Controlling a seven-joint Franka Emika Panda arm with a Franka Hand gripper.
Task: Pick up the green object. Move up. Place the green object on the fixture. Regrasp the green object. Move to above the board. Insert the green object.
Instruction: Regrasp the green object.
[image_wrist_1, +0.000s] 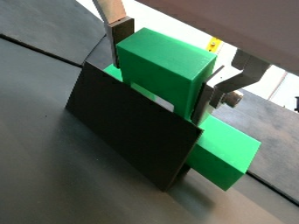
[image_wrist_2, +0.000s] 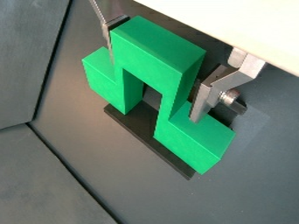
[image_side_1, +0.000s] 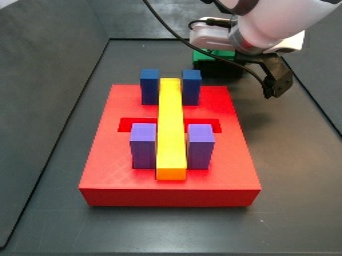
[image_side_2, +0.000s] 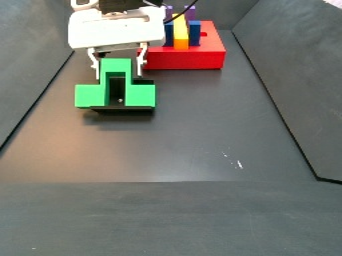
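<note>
on the fixture (image_wrist_2: 163, 140), the green object (image_wrist_2: 152, 92) is seated, its raised middle directly between the gripper (image_wrist_2: 158, 74) plates. the jaws are seen widely parted around that block; it is not yet clamped.

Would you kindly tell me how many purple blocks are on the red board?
2: one purple block and another flank the yellow bar at the board's near end; gripper beyond. None apparently hidden.

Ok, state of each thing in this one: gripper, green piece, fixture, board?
Gripper: over the fixture, fingers either side of the green piece's raised middle.
Green piece: resting on the fixture.
Fixture: on the floor, occupied.
Board: blue, purple and yellow blocks seated; no green piece.
</note>
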